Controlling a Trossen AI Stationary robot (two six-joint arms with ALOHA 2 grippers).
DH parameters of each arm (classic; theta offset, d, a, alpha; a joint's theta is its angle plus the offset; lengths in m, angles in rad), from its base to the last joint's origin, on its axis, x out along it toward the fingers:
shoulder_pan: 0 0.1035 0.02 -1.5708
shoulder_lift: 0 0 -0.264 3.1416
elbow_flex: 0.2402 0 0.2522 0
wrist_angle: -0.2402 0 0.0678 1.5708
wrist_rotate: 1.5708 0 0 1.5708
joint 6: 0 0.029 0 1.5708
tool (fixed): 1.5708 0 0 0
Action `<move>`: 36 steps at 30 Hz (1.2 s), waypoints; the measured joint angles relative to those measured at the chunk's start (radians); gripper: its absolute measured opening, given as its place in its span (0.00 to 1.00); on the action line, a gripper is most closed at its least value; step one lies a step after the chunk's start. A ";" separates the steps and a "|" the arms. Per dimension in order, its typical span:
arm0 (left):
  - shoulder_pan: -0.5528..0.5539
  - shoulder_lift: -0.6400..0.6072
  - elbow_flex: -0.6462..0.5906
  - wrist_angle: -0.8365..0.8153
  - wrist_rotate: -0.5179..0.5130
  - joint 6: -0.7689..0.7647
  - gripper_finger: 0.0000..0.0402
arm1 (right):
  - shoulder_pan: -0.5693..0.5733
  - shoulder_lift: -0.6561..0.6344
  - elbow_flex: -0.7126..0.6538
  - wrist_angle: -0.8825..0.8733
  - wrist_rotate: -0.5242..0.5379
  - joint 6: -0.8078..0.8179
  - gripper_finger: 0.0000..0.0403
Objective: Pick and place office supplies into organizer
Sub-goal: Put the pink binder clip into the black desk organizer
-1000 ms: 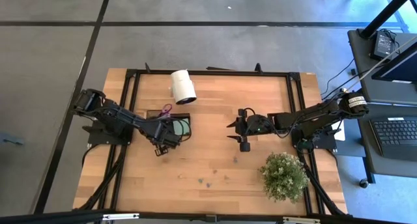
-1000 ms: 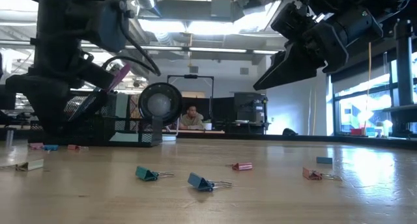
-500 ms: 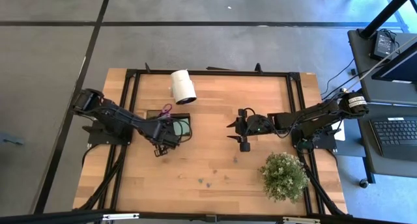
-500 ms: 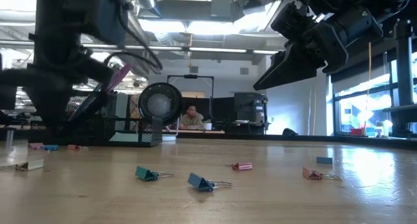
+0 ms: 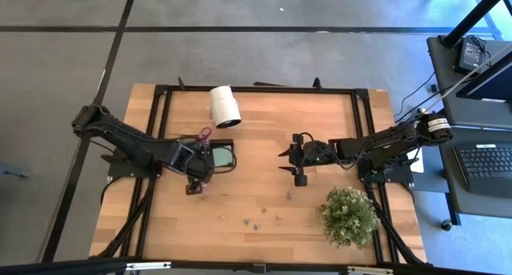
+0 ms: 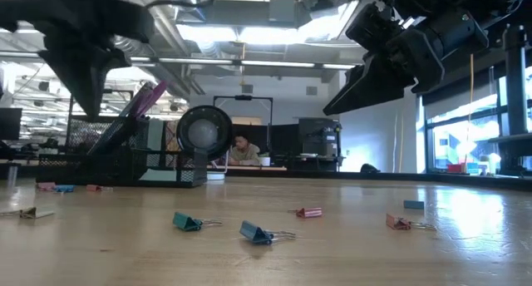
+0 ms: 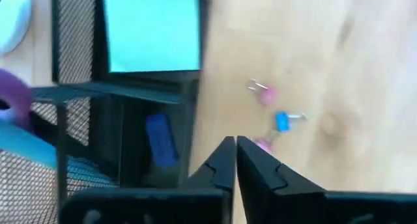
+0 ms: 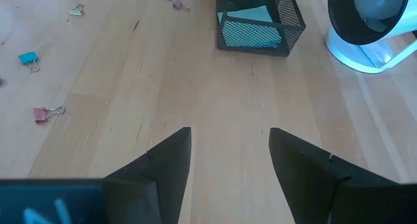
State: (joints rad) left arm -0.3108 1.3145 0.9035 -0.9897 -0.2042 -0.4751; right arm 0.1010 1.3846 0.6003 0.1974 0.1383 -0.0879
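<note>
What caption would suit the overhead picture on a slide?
Left gripper hangs beside the black organizer; right gripper waits open mid-table, near a potted plant.

A smooth, light wooden tabletop [image 8: 215,100] with visible grain. The organizer [image 8: 259,22] is black wire mesh metal. Small clips [image 6: 259,233] look like painted metal. The gripper [image 8: 229,160] fingers are matt black plastic.

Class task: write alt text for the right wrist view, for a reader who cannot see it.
The right end effector, fingers apart and holding nothing, hangs above bare wooden table. Farther off stands a black mesh organizer with a light green sticky-note pad inside, beside a white fan. Small binder clips lie scattered on the wood.
</note>
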 joint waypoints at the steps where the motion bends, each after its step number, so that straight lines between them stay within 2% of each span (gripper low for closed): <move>1: -0.009 -0.003 0.000 0.000 0.013 0.032 0.04 | 0.000 0.000 0.000 0.000 0.000 0.000 0.52; 7: -0.075 0.009 0.000 0.026 0.071 0.312 0.16 | 0.000 0.000 0.000 0.001 0.000 0.016 0.52; 17: -0.116 0.073 -0.006 0.040 0.064 0.456 0.34 | 0.000 0.000 0.000 0.010 0.000 0.042 0.52; 26: -0.113 0.121 -0.093 0.071 0.065 0.539 0.34 | 0.000 0.000 0.000 0.016 0.000 0.031 0.52; 30: -0.109 0.121 -0.125 0.140 0.065 0.569 0.33 | 0.000 0.000 0.000 0.017 0.000 0.030 0.52; 36: -0.064 0.121 -0.167 0.171 0.073 0.575 0.33 | 0.000 0.000 0.000 0.020 0.000 0.030 0.52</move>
State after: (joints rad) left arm -0.3747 1.4353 0.7368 -0.8192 -0.1312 0.0998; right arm 0.1011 1.3846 0.6003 0.2171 0.1379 -0.0577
